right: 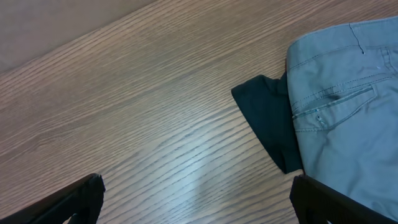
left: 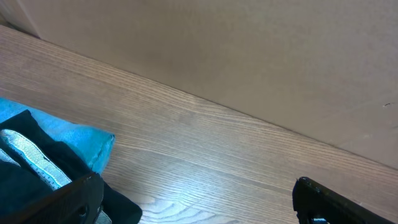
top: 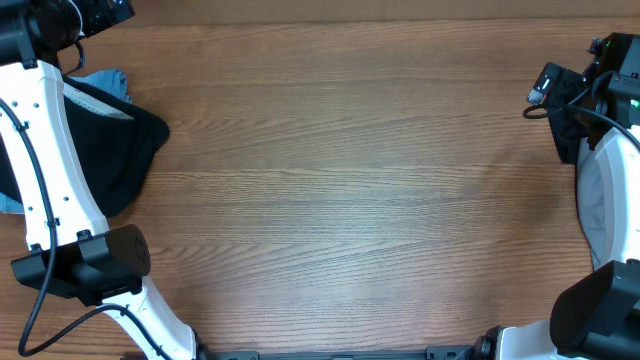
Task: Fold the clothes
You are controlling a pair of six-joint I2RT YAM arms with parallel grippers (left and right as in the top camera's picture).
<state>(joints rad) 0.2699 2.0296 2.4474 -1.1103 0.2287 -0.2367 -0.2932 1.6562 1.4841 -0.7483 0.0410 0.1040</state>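
Overhead: one black garment (top: 120,150) touching one blue garment (top: 105,80), far left.

Crumpled black fabric garment (left: 25,171), pale striped lining showing, overlaps light-blue cloth (left: 78,140) near far edge of brown wood-grain desk (left: 205,155); left gripper (left: 202,202) spread wide, holding nothing.

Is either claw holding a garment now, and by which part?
Nothing is held. The left claw and the right claw are both open and empty.
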